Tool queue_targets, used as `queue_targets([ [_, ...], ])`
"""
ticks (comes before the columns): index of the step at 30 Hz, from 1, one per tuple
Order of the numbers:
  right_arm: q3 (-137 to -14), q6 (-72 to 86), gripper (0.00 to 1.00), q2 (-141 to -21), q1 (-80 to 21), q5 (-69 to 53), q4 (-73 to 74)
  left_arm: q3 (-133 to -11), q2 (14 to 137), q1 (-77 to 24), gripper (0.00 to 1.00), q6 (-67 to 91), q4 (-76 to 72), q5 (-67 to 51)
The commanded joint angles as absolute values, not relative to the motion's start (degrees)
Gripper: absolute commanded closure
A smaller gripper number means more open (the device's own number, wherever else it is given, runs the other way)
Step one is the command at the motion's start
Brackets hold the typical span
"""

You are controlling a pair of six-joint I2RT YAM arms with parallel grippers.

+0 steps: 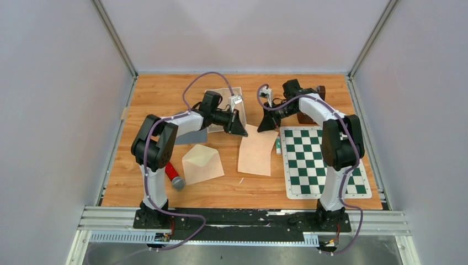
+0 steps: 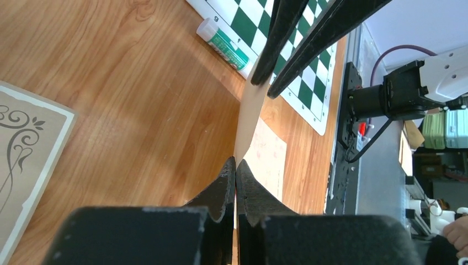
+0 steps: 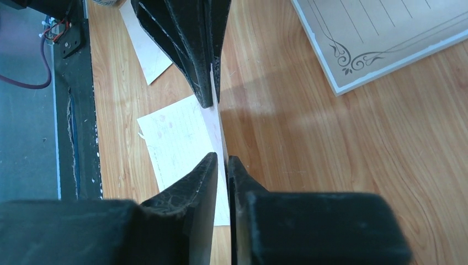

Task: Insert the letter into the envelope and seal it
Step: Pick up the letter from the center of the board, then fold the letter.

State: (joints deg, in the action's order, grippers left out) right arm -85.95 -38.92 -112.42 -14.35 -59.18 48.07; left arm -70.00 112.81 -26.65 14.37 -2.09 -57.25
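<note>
— Left fingers [image 2: 218, 193]?
— Pressed shut on the letter [image 1: 258, 154], at its far left corner.
— Right fingers [image 3: 190, 187]?
— Astride the same far edge at the right corner, narrow gap either side; cannot tell whether pinching the paper.
— And the letter itself?
— Raised along the far edge, near part flat on the desk [image 1: 232, 187].
— Envelope [image 1: 202, 163]?
— Lying flap-open on the desk, left of the letter, not touching.
— Right side?
— Glue stick [image 1: 278, 145] just beside the letter, at the chessboard mat [image 1: 323, 160].
</note>
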Motion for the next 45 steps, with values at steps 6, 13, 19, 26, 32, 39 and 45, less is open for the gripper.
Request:
queue_targets([
  [6,-91.7,-37.2,1.00,-109.9,-15.3,-57.0,48.6,-77.5,106.6,-24.2,0.53,11.1,6.6,-53.0],
  [13,-100.2,-27.4,1.00,-103.6,-14.0,-57.6,48.0,-74.5,102.5,-18.5,0.20,14.9,3.4,-50.7],
  [19,-101.2,-22.4,1.00,-99.7,-14.0,-58.3,46.1,-75.3,102.0,-18.4,0.14,6.1,0.7,-56.4],
  [26,-100.8,-22.3,1.00,-97.5,-14.0,-57.1,46.2,-77.7,101.5,-18.5,0.16,-0.9,2.0,-58.3],
  [32,-101.8,-22.8,1.00,-97.8,-13.9,-56.8,46.2,-79.9,103.2,-19.4,0.24,-2.7,3.0,-60.2],
  [39,-101.3,-22.0,1.00,-98.2,-13.9,-56.3,44.7,-81.4,104.7,-21.2,0.46,-2.8,6.5,-64.1],
  [45,-101.8,-21.6,1.00,-98.5,-13.4,-56.0,43.7,-79.7,104.7,-21.4,0.54,-1.1,5.2,-64.3],
])
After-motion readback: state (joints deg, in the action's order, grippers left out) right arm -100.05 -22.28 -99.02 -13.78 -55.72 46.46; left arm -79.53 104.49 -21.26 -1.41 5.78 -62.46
